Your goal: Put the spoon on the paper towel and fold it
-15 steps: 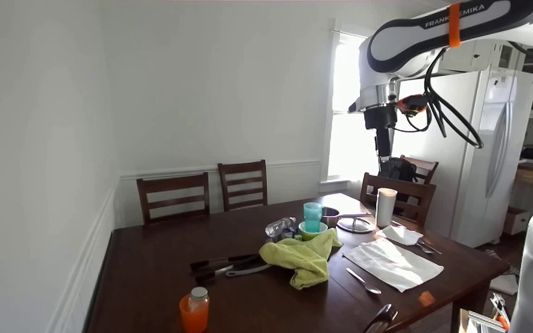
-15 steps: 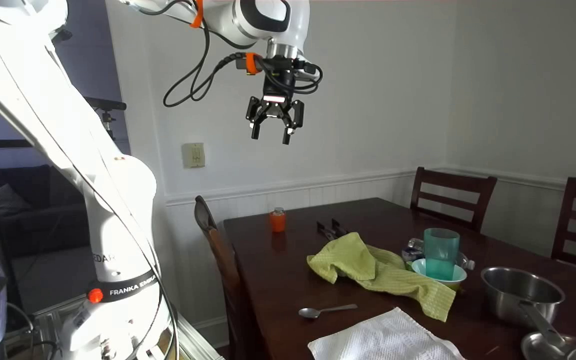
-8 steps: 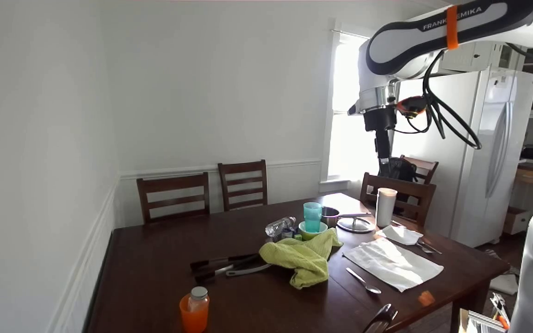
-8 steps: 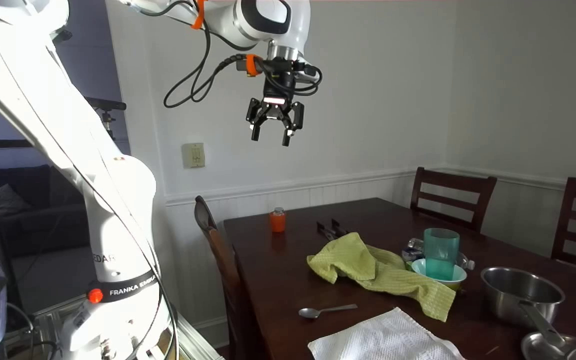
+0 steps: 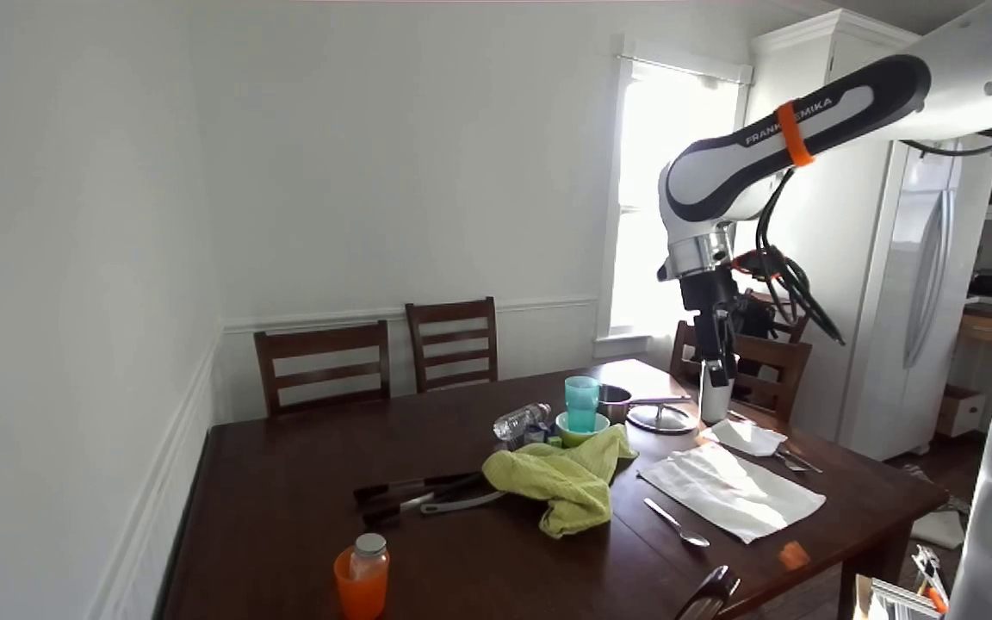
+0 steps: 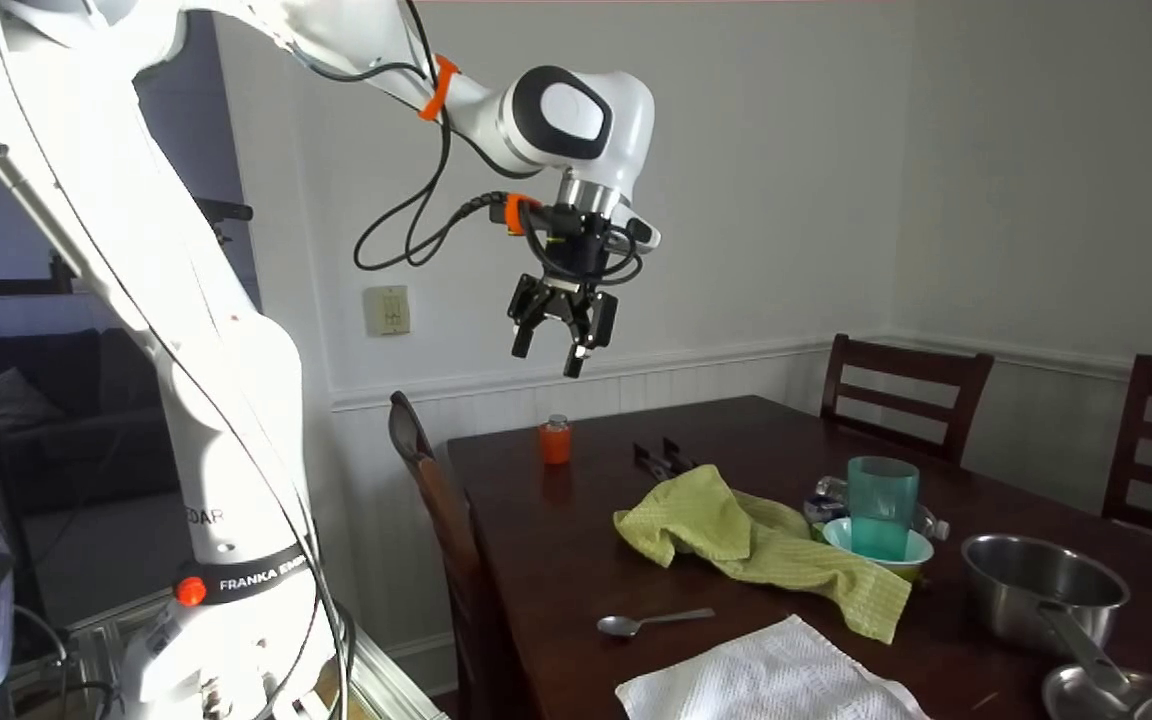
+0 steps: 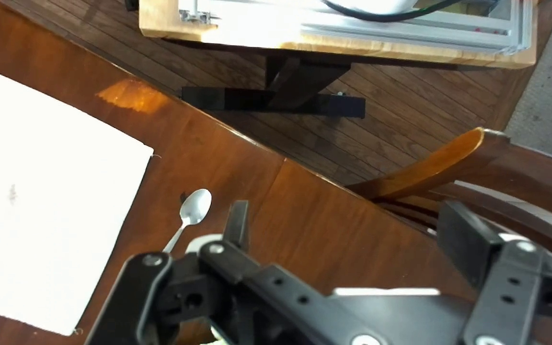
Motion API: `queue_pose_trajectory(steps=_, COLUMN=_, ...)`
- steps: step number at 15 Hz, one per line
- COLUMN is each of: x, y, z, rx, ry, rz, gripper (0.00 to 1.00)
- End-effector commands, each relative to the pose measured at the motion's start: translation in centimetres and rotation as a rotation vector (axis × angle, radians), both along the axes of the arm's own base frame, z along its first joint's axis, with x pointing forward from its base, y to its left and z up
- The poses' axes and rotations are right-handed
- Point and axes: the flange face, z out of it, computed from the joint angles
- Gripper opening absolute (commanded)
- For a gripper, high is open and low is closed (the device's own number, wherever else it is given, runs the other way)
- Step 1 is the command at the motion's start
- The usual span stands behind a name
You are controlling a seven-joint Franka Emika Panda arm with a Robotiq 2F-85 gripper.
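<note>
The tool [image 6: 548,353] is held above the bench [image 6: 576,550], its jaws spread apart; the spoon [image 7: 193,210] is laid on the bench just beside the white paper towel [image 5: 733,492] without touching it. A green cloth [image 5: 569,484] is bunched up near the spoon.

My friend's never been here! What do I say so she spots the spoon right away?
Start at the big dark table and find the large white towel on it. The spoon is just beside it, on the side toward the crumpled green towel. It's the slim, shiny metal thing with an oval end, while both those neighbours are wide towels.
</note>
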Motion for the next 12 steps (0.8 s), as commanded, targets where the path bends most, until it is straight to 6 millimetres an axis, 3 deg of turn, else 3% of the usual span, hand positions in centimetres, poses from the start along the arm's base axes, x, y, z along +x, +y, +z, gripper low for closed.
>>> queue_pose_trajectory(steps=1, x=0.0, y=-1.8, z=-3.6, rx=-0.103, ry=-0.059, rz=-0.05, gripper=1.0)
queue_pose_trajectory(steps=7, x=0.3, y=-3.4, z=-10.4, rx=-0.133, ry=-0.155, rz=-0.165, gripper=1.0)
queue_pose_trajectory(steps=8, x=0.7, y=-2.9, z=-8.5, rx=-0.133, ry=-0.146, rz=-0.116, gripper=1.0)
queue_pose_trajectory(steps=10, x=0.5, y=-3.1, z=-10.2, rx=-0.136, ry=-0.139, rz=-0.133, gripper=1.0)
queue_pose_trajectory(steps=12, x=0.5, y=-3.2, z=-10.6, rx=-0.136, ry=-0.134, rz=-0.136, gripper=1.0)
